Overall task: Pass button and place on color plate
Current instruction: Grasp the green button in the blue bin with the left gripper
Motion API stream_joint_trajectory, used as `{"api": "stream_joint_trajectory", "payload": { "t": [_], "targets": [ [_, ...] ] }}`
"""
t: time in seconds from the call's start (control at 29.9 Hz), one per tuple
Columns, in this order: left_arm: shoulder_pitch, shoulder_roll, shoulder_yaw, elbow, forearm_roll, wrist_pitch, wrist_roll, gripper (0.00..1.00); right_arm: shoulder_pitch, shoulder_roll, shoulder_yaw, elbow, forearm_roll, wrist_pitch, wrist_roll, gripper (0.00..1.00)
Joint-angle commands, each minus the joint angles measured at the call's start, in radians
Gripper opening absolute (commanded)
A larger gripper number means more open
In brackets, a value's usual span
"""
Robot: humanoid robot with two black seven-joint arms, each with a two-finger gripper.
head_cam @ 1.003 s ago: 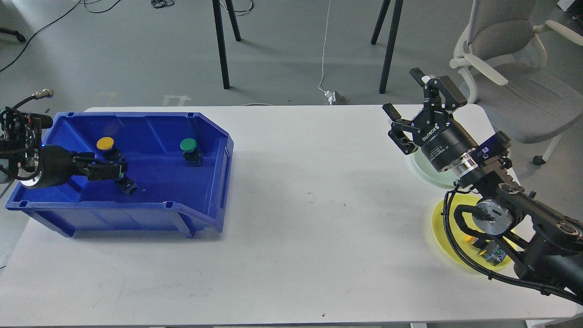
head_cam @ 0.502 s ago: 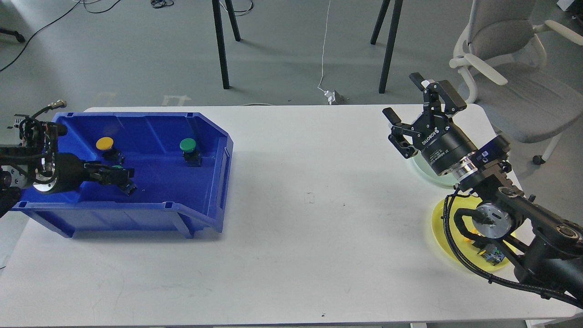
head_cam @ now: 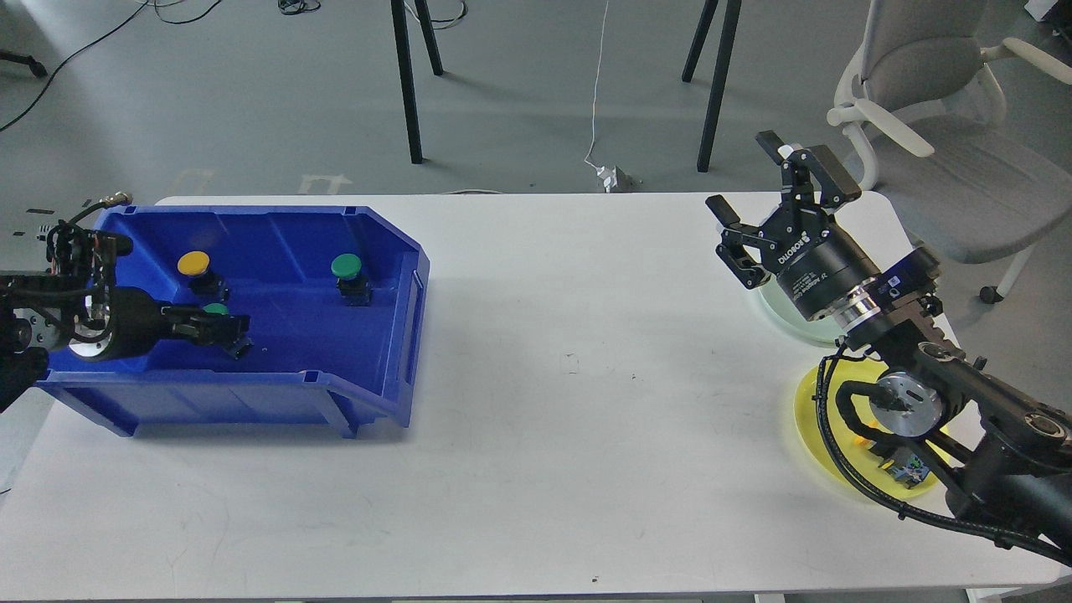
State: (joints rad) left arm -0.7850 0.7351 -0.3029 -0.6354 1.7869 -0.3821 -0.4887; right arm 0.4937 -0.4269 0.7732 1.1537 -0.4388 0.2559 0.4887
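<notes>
A blue bin [head_cam: 394,318] on the left of the table holds a yellow-capped button [head_cam: 194,263], a green-capped button [head_cam: 346,267] and a second green-capped button [head_cam: 216,310]. My left gripper [head_cam: 228,327] reaches into the bin and its dark fingers sit around that second green button. My right gripper [head_cam: 758,209] is open and empty, raised above the table's far right. A pale green plate [head_cam: 783,318] lies under my right wrist. A yellow plate [head_cam: 816,431] nearer me carries a button, mostly hidden by my arm.
A grey office chair [head_cam: 938,109] stands beyond the table's right end. Black stand legs [head_cam: 406,84] and a white cable lie on the floor behind the table. The bin's open front faces right.
My left gripper has slid right and lower in the bin, closing round the second green button. The bin has not shifted. My right gripper has barely moved.
</notes>
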Motion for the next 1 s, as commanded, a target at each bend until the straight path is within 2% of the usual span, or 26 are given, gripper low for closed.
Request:
{"api": "stream_joint_trajectory", "payload": {
  "t": [0.0, 0.1, 0.37, 0.54, 0.64, 0.74, 0.97],
  "targets": [
    [-0.002, -0.011, 0.001, 0.019, -0.004, 0.0, 0.0, 0.78, -0.006, -0.001, 0.0, 0.001, 0.0, -0.001, 0.0, 0.94],
    [-0.002, -0.016, 0.001, 0.026, -0.004, 0.0, 0.0, 0.75, -0.007, -0.001, 0.003, 0.003, 0.0, -0.001, 0.0, 0.94],
    [-0.01, -0.025, 0.001, 0.037, -0.011, 0.009, 0.0, 0.73, -0.007, -0.001, 0.003, 0.003, 0.0, -0.001, 0.0, 0.94],
    [-0.008, -0.026, 0.005, 0.039, -0.011, 0.017, 0.0, 0.67, -0.007, -0.001, -0.002, 0.003, 0.0, 0.0, 0.0, 0.94],
    [-0.008, -0.025, 0.007, 0.039, -0.009, 0.026, 0.0, 0.61, -0.007, -0.001, -0.005, 0.004, 0.0, 0.0, 0.0, 0.94],
    [-0.008, -0.022, 0.008, 0.042, -0.009, 0.028, 0.0, 0.5, -0.007, -0.001, -0.005, 0.004, 0.0, 0.0, 0.0, 0.94],
    [-0.008, -0.022, 0.007, 0.054, -0.007, 0.028, 0.0, 0.31, -0.007, -0.001, -0.006, 0.003, 0.0, 0.0, 0.0, 0.94]
  ]
}}
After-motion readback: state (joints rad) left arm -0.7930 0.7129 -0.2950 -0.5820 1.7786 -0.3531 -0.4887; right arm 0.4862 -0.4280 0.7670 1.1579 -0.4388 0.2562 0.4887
